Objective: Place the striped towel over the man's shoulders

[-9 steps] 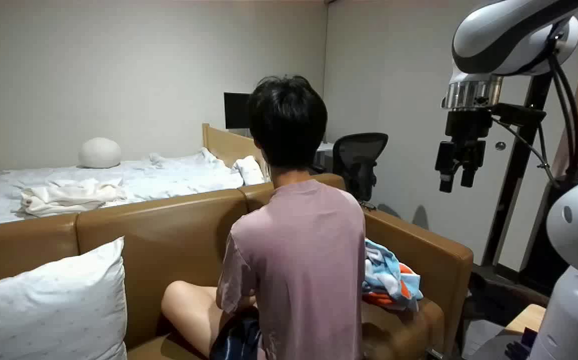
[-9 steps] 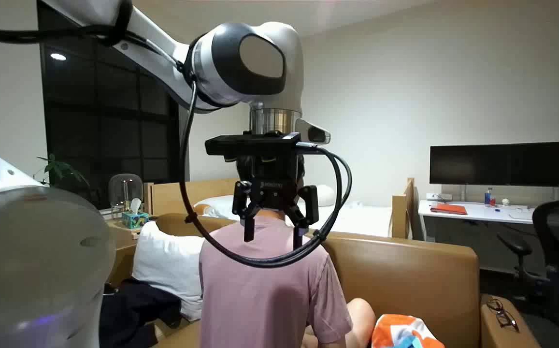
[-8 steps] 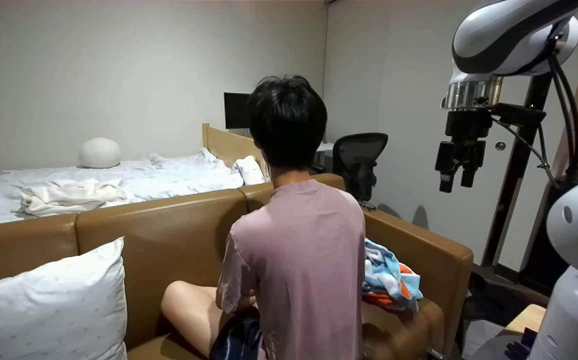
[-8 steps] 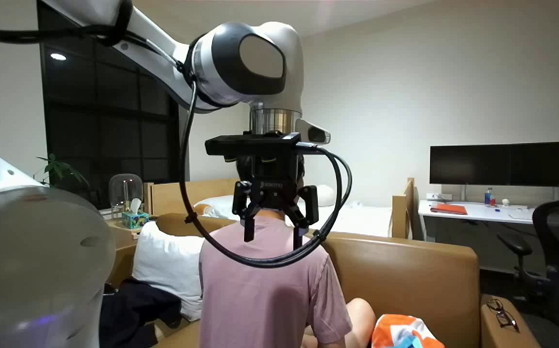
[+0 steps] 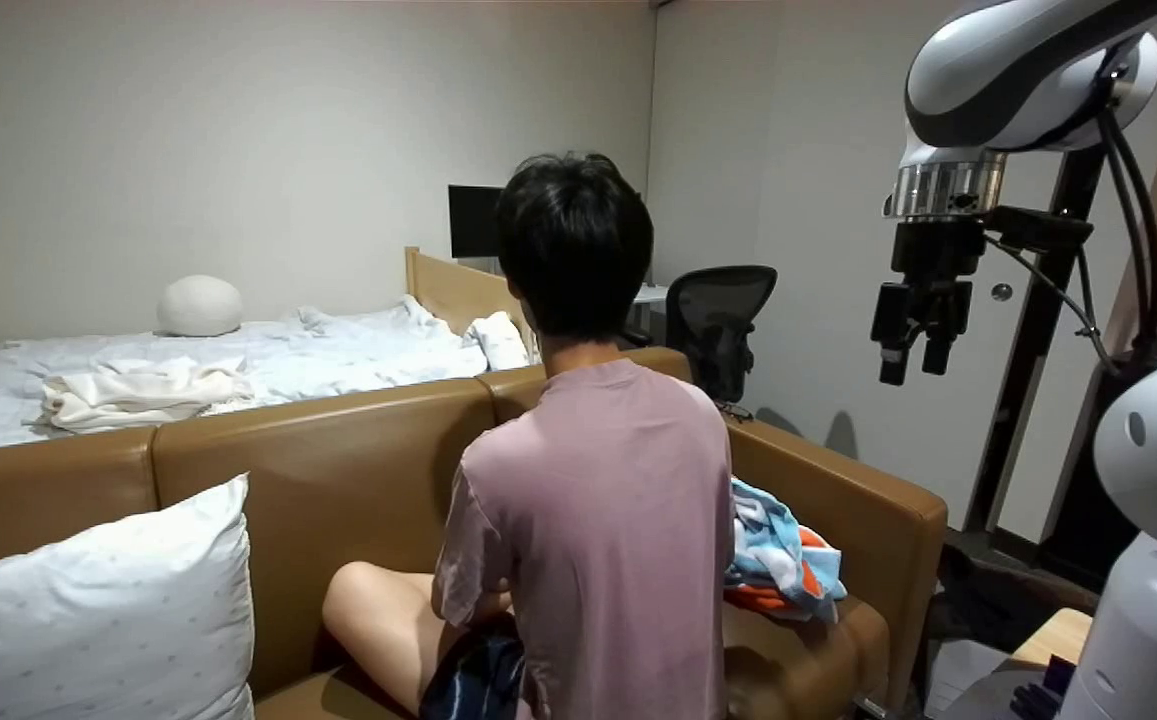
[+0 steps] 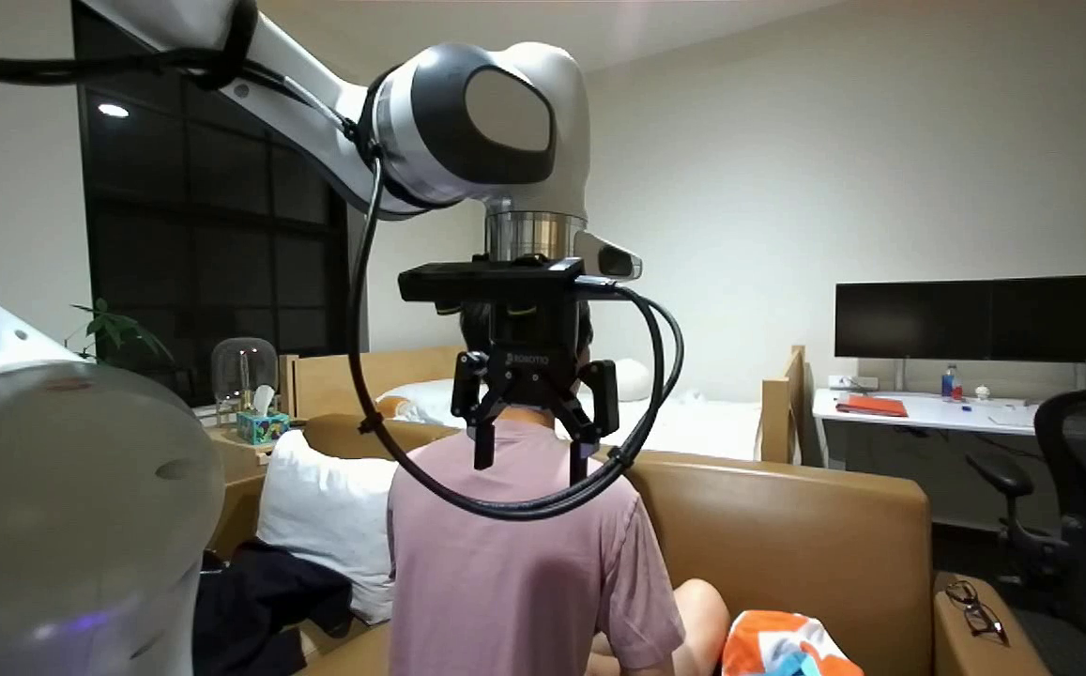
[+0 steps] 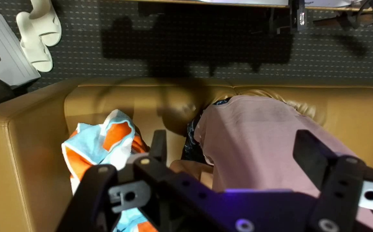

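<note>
Relative to the earlier frames, the gripper [image 6: 531, 464], the arm [image 6: 496, 122] and the striped towel [image 5: 778, 550] keep their places; we detect only a very slight shift of the man's head [image 5: 573, 245]. Hours take 12 as the top of each view. The gripper hangs with its jaws wide apart, at 3 o'clock from the man's shoulders [image 5: 613, 405] in an exterior view. The towel lies crumpled on the sofa [image 5: 328, 470], at 4 o'clock from the shoulders there; in the wrist view we see it at 9 o'clock from the pink T-shirt [image 7: 254, 138], between shirt and armrest [image 7: 38, 154]. The T-shirt hides part of the towel in an exterior view, and the gripper hides part in the wrist view. In an exterior view the gripper covers much of the head, and a cable loop [image 6: 514, 512] crosses in front of the T-shirt. Around the shoulders in an exterior view we note a white pillow [image 5: 108, 610] at 8 o'clock, a bed [image 5: 348, 345] at 9 and an office chair [image 5: 718, 340] at 2; eyeglasses [image 6: 974, 615] rest on the armrest, and white slippers [image 7: 44, 27] lie at 10 o'clock from the gripper in the wrist view.
</note>
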